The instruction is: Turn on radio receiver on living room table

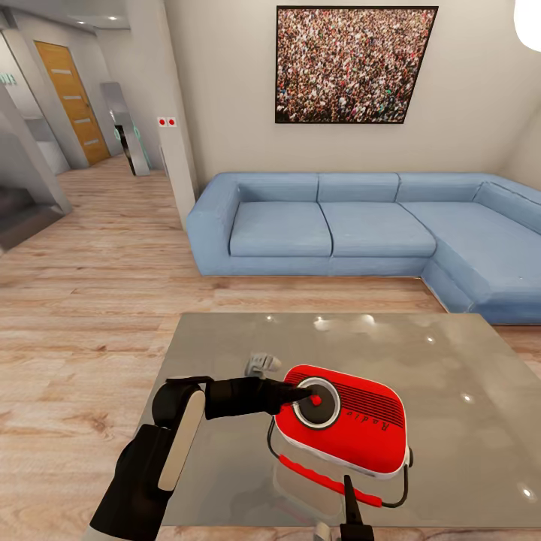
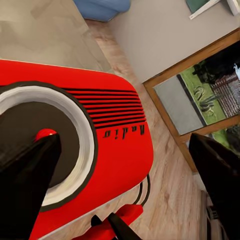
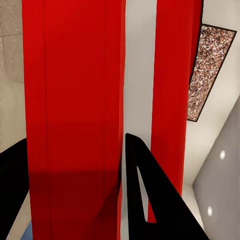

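The radio receiver [image 1: 346, 422] is held up above the table. The left claw [image 1: 306, 394], fingers apart, sits at its dial [image 1: 316, 403]; the right claw [image 1: 352, 505] looks clamped on the red base. A sideways push would not slide the radio along the table.

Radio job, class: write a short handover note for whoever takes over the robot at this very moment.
Left gripper: open, fingertips at the dial of the radio.
Right gripper: at the radio's near edge by the handle, holding the radio.
The radio is held above the table, in front of the sofa.
Done: reached the radio.
Left: press or turn the dial; whether it is on cannot be told.
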Motion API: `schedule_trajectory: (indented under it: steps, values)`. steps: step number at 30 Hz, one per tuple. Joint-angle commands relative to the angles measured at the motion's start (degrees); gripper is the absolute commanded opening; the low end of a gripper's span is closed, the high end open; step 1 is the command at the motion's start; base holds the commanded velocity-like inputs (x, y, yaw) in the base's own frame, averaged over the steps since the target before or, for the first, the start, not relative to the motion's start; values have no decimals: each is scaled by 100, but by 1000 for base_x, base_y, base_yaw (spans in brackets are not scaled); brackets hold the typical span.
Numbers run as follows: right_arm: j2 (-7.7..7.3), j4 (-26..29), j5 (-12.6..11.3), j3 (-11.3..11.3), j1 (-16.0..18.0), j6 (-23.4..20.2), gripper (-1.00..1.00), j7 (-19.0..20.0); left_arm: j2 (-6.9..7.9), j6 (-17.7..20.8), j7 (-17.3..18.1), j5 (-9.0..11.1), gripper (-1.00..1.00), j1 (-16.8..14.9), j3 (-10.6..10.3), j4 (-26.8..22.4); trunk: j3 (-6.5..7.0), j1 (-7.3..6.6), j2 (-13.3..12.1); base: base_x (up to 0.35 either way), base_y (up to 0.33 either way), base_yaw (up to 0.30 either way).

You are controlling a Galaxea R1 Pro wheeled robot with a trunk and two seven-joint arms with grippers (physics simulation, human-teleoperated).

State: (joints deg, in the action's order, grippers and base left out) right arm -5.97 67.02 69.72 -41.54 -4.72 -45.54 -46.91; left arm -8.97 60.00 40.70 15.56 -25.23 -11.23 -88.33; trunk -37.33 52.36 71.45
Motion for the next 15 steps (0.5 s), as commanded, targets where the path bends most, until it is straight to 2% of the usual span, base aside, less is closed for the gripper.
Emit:
schedule_trajectory:
  steps: [1,15]
  values:
    - [0,4,61,-1,1,-42,-100,-3,0,0,0,0,-100,0,-1,0,0,0,0,0,0,0]
    - [4,20,56,-4,-1,12,-100,14,16,0,0,0,-100,0,-2,0,0,0,0,0,0,0]
